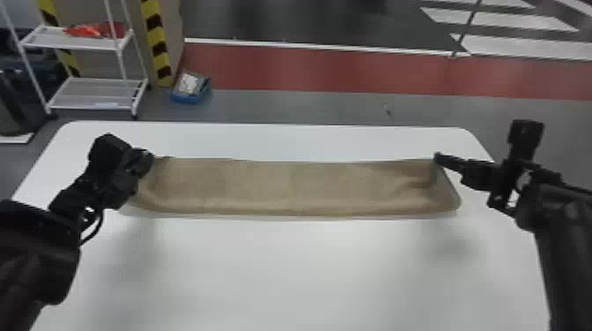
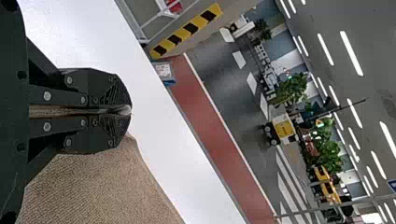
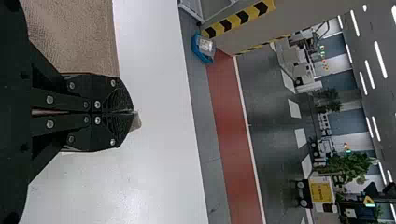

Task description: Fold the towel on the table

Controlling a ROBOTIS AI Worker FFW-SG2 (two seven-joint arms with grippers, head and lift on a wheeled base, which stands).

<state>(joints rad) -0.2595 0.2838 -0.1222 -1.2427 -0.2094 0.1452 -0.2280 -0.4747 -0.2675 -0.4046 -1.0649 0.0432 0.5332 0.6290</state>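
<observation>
Over the white table (image 1: 286, 273), the towel (image 1: 286, 187) is stretching lengthwise, your left gripper (image 2: 130, 110) and right gripper (image 3: 134, 112) are pinching its far corners between closed fingers, and you're wanting even, level, paired motion to avoid skewing the fold.

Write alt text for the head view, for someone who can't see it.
A tan towel spans a white table as a long strip, its far left corner held by the robot's left gripper, its far right corner by the right gripper. Beyond the table, a white rack and a blue bin stand on the floor.
</observation>
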